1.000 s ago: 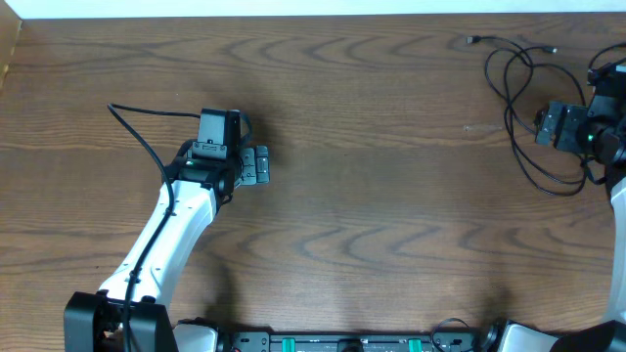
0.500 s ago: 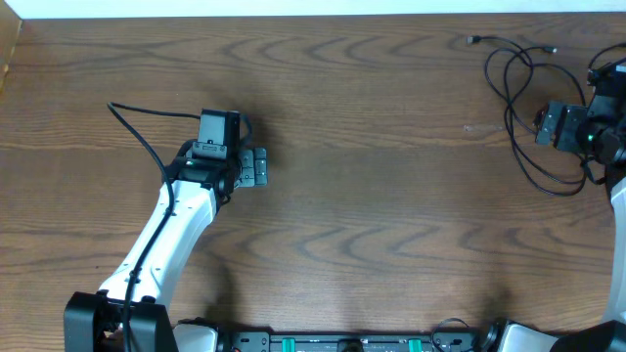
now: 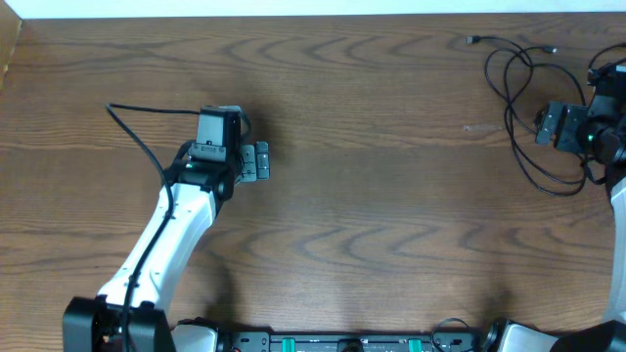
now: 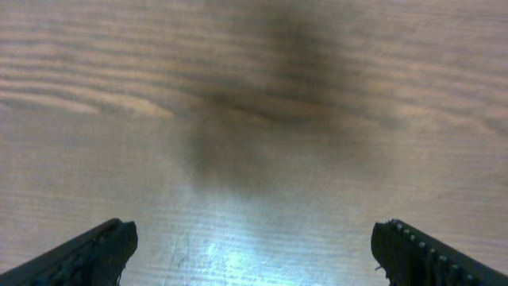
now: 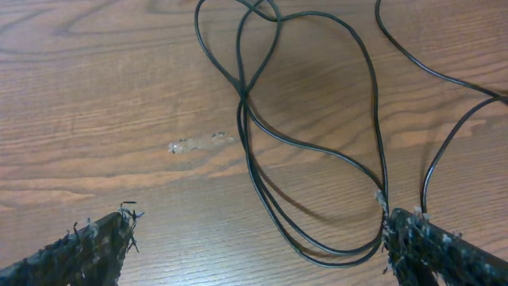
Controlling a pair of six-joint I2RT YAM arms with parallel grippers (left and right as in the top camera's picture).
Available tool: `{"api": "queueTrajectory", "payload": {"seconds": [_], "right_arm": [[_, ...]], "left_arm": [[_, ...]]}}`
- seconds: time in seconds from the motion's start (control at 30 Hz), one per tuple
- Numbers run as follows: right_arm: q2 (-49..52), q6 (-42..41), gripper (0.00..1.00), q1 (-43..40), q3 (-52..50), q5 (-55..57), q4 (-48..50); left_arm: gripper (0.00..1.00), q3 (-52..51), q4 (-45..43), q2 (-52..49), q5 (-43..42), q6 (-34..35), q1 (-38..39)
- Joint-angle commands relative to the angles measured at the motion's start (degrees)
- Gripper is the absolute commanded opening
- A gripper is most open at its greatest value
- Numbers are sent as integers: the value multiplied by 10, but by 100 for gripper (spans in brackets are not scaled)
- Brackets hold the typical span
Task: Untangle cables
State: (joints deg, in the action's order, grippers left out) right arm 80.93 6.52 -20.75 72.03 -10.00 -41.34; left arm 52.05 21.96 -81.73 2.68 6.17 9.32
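Observation:
The cables [image 3: 509,115] are thin black cords lying in loose overlapping loops at the table's far right, one small plug end [image 3: 472,40] pointing left. In the right wrist view the cable loops [image 5: 248,127] cross each other and curve down to the table between my fingers. My right gripper [image 3: 541,123] [image 5: 258,242] is open over these loops, and the lowest bend lies close to its right finger [image 5: 432,250]. My left gripper [image 3: 258,162] [image 4: 254,250] is open over bare wood at the left, far from the cables, with nothing between its fingers.
The wooden table [image 3: 372,196] runs to a white back edge. The left arm's own thicker black cable [image 3: 137,132] arcs out behind its wrist. A small pale smear [image 5: 198,144] marks the wood left of the loops.
The left gripper has drifted very slightly toward the far edge. The right gripper and the cables look unchanged.

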Motion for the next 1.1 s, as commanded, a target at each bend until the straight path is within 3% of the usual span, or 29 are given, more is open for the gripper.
{"api": "queueTrajectory", "payload": {"seconds": [0.0, 0.17, 0.3, 0.53, 0.67, 0.87, 1.07], "right_arm": [[-2, 4, 99, 2, 2, 5, -1], [-2, 4, 99, 2, 2, 5, -1], [-2, 4, 99, 2, 2, 5, -2], [-2, 4, 99, 2, 2, 5, -3], [-2, 4, 99, 2, 2, 5, -3], [-2, 4, 99, 2, 2, 5, -3], [-2, 4, 99, 2, 2, 5, -3]], "left_arm": [[100, -22, -20, 37, -8, 12, -3], [100, -66, -79, 84, -8, 12, -3], [100, -133, -182, 135, -8, 21, -3], [100, -293, -460, 234, -33, 27, -3], [100, -369, -570, 276, -35, 27, -3], [100, -454, -628, 358, -23, 26, -3], [100, -500, -630, 457, -18, 26, -3]]}}
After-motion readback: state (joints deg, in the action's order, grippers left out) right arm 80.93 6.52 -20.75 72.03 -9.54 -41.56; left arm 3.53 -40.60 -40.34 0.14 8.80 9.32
